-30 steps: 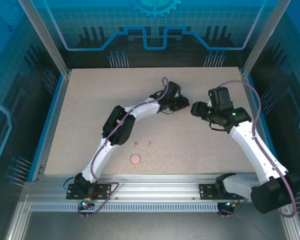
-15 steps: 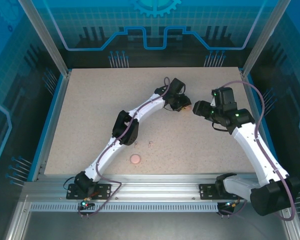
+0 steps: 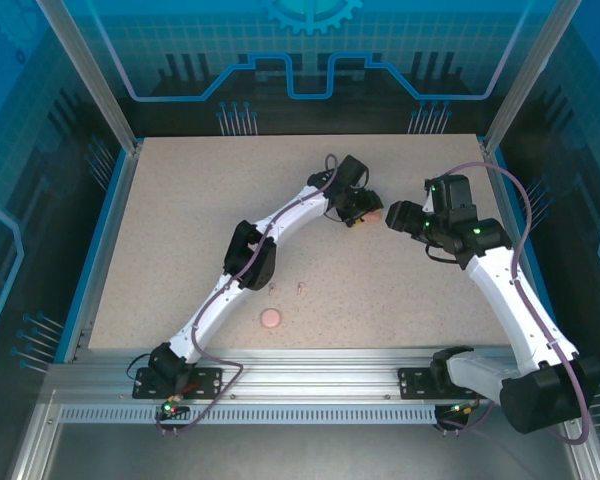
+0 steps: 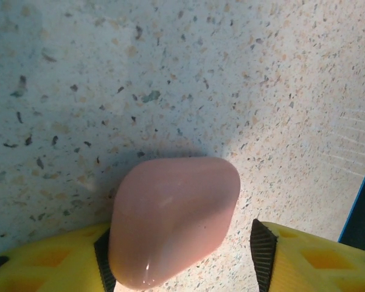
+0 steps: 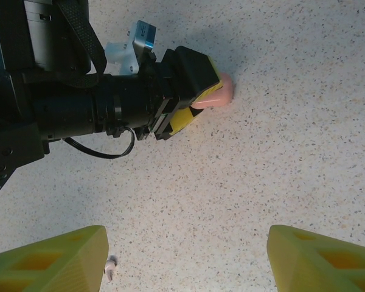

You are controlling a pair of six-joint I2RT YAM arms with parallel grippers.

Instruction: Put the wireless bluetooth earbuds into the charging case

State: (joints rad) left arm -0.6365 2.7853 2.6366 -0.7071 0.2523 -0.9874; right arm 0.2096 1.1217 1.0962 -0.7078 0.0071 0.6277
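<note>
left end effector (image 4: 182, 254) partly open astride pink charging case (image 4: 173, 219), one pad (image 4: 102, 261) touching; right end effector (image 5: 188, 255) wide open, empty. risk: touching pad drags case on withdrawal

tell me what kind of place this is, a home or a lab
Most likely a robotics lab test cell: a left arm and a right arm bolted to an aluminium rail, a speckled tabletop, and blue printed panels walling it in.
</note>
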